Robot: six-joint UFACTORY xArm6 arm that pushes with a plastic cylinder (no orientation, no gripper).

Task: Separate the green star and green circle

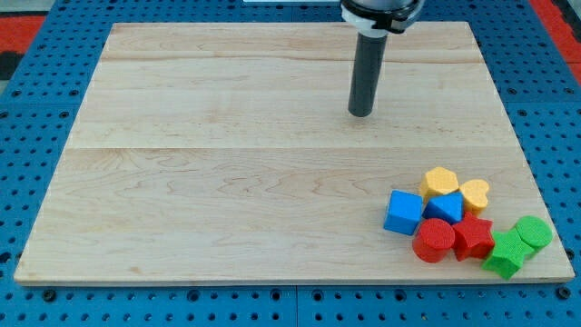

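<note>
Well, my tip (pixel 360 113) has no jaws to tell; I should wedge it between touching green star (pixel 504 254) and green circle (pixel 534 232).

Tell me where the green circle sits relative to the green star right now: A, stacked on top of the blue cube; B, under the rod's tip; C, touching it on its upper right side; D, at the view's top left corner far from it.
C: the green circle touches the green star on its upper right side, at the board's lower right; my tip is far off.
</note>
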